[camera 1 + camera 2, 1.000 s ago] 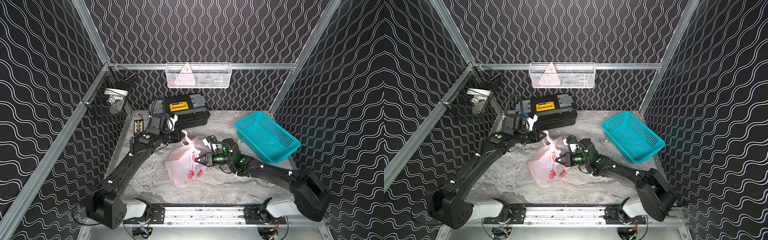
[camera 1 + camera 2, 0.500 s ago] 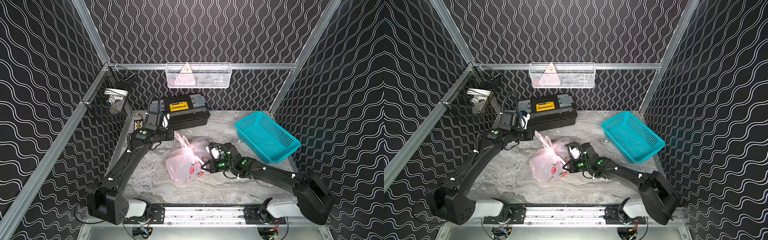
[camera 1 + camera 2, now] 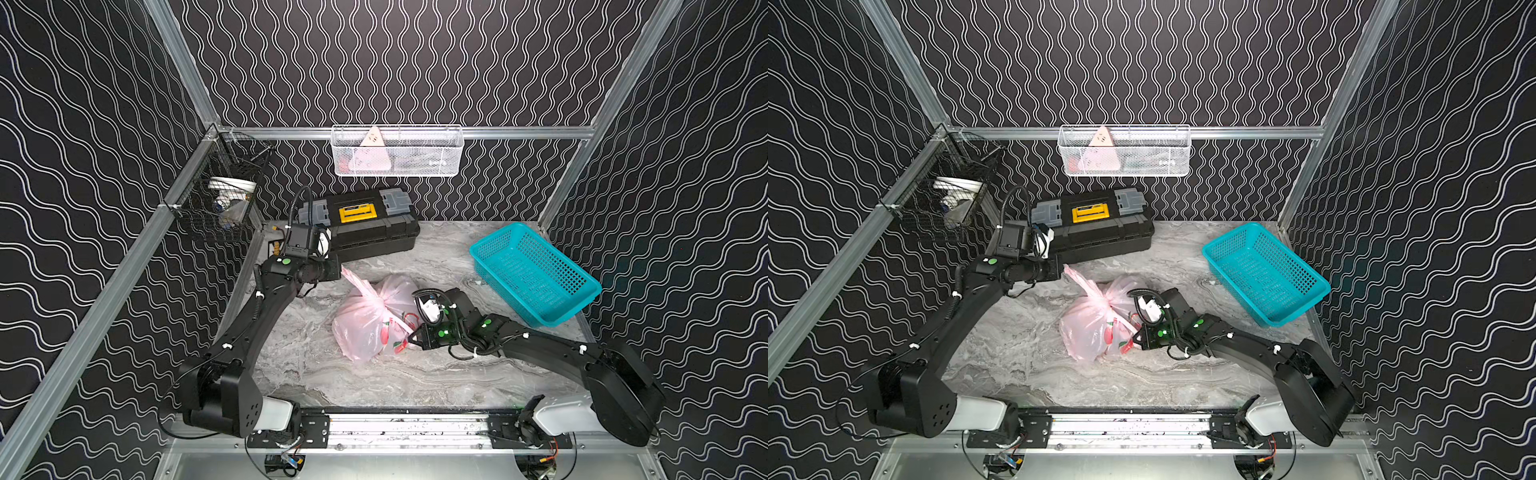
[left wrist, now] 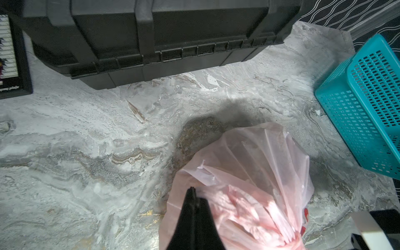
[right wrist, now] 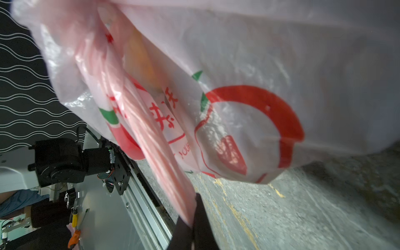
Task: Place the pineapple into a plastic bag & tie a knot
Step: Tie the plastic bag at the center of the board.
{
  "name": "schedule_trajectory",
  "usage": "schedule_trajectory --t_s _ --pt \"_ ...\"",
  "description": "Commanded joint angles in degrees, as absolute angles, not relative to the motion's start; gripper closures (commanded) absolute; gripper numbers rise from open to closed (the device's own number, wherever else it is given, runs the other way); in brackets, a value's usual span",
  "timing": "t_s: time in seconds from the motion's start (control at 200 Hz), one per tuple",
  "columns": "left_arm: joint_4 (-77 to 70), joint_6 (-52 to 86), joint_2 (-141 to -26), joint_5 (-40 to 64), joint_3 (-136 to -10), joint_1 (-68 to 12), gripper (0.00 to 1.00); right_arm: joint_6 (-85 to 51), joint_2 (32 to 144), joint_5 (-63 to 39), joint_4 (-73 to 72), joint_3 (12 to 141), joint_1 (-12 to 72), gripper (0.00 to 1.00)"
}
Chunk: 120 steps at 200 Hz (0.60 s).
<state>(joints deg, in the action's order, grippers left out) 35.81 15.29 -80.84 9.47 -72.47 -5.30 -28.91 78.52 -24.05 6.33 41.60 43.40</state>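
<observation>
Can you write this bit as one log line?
left claw: shut on bag strip | right claw: shut on bag strip | knot: bunched atop bag | bag: on table

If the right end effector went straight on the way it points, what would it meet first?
The plastic bag: the right end effector, shut on its handle strip, points straight at the bulging printed side, probably right ahead.

Enclosure walls black with white wavy lines; aluminium frame rails at the corners; grey marbled surface; white wire basket hung on back rail; black wire basket on left wall rail.
</observation>
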Motion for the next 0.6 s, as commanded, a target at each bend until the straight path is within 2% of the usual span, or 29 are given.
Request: schedule_trajectory --t_s 0.0,0.285,0.475,0.5,0.545,0.565,0.595 --pt "28.6 14.7 -81.9 3.1 -73.8 -4.0 1.00 -28.4 76.8 -21.1 18.8 41.1 43.5 1.00" --pt "26.6 15.0 -82.2 3.9 -71.5 -2.6 1.00 -29.8 73.4 -17.1 21.5 39.2 43.2 1.00" --pt "25.0 16.7 -81.5 10.9 -70.3 -2.5 1.00 -29.0 76.6 -18.3 20.1 43.6 43.2 1.00" --pt "25.3 16.8 -81.6 11.3 -70.4 -2.5 1.00 -28.9 76.8 -17.9 20.1 44.4 43.2 0.93" --pt "26.6 17.3 -81.7 12.0 -70.7 -2.5 0.99 -28.7 76.8 -17.2 20.1 45.8 43.0 0.75" --pt "27.1 17.4 -81.8 11.8 -70.8 -2.5 0.90 -28.5 76.8 -17.1 20.0 46.4 43.0 0.69" --pt "27.8 17.5 -81.7 11.5 -70.9 -2.5 0.72 -28.2 76.7 -16.7 20.0 47.4 42.9 0.58"
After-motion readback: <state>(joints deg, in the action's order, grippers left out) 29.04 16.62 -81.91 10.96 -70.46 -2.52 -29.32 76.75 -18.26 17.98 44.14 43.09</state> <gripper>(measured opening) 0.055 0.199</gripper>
